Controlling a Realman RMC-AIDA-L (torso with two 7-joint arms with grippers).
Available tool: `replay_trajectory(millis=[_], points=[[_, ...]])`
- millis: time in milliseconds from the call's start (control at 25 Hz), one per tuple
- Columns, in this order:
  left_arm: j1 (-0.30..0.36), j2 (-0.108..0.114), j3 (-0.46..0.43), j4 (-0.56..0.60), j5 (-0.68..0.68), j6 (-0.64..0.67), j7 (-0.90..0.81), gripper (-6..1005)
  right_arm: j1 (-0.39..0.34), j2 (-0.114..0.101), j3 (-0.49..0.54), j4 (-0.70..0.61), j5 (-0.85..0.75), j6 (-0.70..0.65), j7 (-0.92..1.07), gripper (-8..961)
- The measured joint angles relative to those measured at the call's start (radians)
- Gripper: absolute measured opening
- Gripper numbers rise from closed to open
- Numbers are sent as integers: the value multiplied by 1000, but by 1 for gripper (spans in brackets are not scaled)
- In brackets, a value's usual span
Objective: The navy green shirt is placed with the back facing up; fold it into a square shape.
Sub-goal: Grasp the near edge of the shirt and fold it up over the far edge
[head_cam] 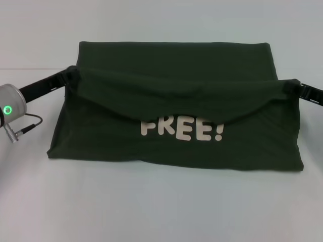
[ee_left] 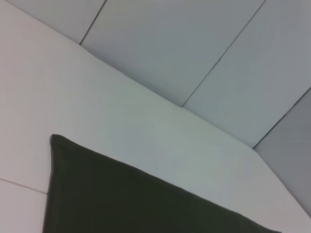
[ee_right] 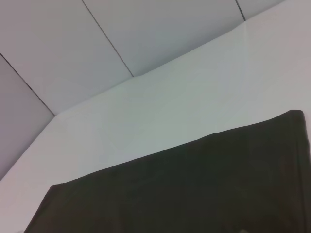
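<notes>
Lying across the middle of a pale table (head_cam: pixel 161 212), the navy green shirt (head_cam: pixel 176 65) takes up most of the head view, folded into a wide band with its far edge running straight and parallel to the table's back edge. A flap of the cloth is raised between the two arms and sags in a shallow curve over white letters (head_cam: pixel 181 129) that read "FREE!", printed on the layer beneath.

The left gripper (head_cam: pixel 69 76) meets the flap's corner at the shirt's left edge, and the right gripper (head_cam: pixel 295 89) meets the opposite corner at the right edge. Both sit at the stretched corners of the lifted cloth, and fabric hides the fingertips, but both are closed on the shirt. Behind the left gripper the arm's grey wrist joint (head_cam: pixel 10 108) shows a green light, with a thin cable (head_cam: pixel 28 123) looping beside it.

The wrist cameras add none of this. The left wrist view shows only a dark corner of the shirt (ee_left: pixel 121 199) on the white table (ee_left: pixel 73 97), with grey wall panels (ee_left: pixel 194 48) behind the table's far edge. The right wrist view gives the mirror picture: a straight edge of the shirt (ee_right: pixel 194 189), bare table, the same panelled wall. Neither shows a gripper or the lettering.
</notes>
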Motion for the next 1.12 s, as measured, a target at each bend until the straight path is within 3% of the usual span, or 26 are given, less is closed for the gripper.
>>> replay_trajectory(millis=[320,840,1080,1120], points=[[-1,-2,4,-3,-24,-36,19,47,12,8,-7,1,1,10,0,82],[-17,-43,6,-17,-46,-146,114,49,30,13,-63,12,1,31,2,116],[-19,-44,8,-73,-123,-229,176,114,31,14,-94,25,0,67,9,132],[-18,-44,8,-78,-132,-232,183,125,32,14,-94,27,0,71,9,173]])
